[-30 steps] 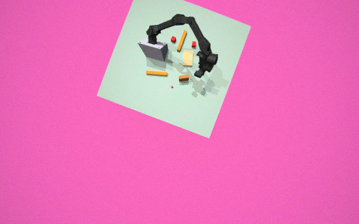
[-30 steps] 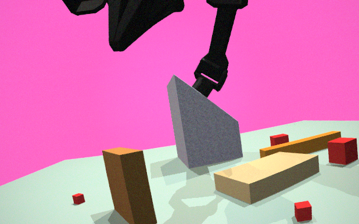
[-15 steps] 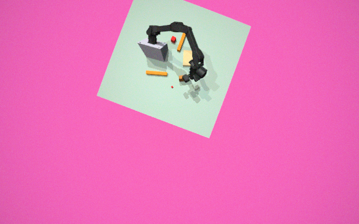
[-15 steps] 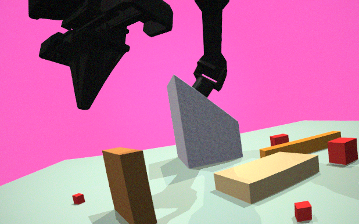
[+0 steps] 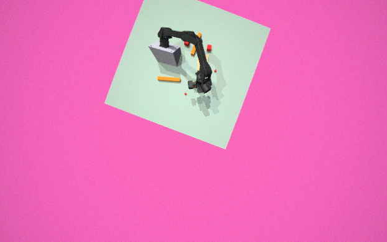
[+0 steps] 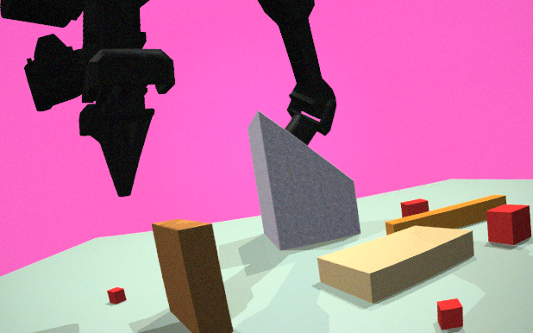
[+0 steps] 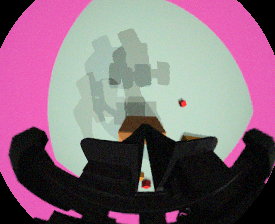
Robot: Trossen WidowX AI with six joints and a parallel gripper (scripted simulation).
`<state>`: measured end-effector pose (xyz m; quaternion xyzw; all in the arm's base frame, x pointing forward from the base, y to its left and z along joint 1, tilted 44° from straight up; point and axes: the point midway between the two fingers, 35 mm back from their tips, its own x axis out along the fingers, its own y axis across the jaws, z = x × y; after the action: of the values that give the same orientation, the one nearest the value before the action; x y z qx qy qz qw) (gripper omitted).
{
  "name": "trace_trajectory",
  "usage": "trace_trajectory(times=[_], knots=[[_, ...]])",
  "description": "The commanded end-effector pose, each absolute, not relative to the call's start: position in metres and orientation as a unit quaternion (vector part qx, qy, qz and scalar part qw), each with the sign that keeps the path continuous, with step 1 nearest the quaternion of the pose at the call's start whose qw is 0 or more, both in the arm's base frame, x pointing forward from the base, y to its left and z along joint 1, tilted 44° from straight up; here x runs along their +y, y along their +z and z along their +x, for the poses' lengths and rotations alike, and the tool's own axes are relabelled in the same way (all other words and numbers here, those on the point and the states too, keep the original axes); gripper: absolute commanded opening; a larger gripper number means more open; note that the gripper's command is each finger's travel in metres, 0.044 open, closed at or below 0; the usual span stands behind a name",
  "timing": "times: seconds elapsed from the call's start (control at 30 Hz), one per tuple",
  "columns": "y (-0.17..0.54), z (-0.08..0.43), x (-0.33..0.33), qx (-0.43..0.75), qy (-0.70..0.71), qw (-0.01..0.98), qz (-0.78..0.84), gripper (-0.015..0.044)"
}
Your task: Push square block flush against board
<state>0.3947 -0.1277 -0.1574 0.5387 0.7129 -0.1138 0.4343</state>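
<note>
A brown block stands upright, taller than it is thick; in the top view the hand mostly hides it. A low, pale tan board lies flat. In the exterior view bare table shows between block and board, so they are apart. The arm partly covers the board in the top view. My gripper is shut and empty. Its tips point down and hang in the air above the brown block's height, touching nothing. In the wrist view the block shows just beyond the fingertips.
An orange bar lies near the block, and another beyond the board. Larger red cubes lie by that bar. Small red cubes lie about. The grey base stands behind.
</note>
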Motion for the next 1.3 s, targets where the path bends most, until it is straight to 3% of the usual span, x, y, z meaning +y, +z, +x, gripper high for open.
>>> trace_trajectory(times=[0.0, 0.17, 1.27], knots=[[-0.160, 0.394, -0.123, 0.714, -0.117, 0.423, 0.545, 0.0000], [-0.194, 0.392, -0.090, 0.715, -0.116, 0.423, 0.545, 0.0000], [-0.171, 0.376, -0.066, 0.715, -0.116, 0.422, 0.545, 0.0000]])
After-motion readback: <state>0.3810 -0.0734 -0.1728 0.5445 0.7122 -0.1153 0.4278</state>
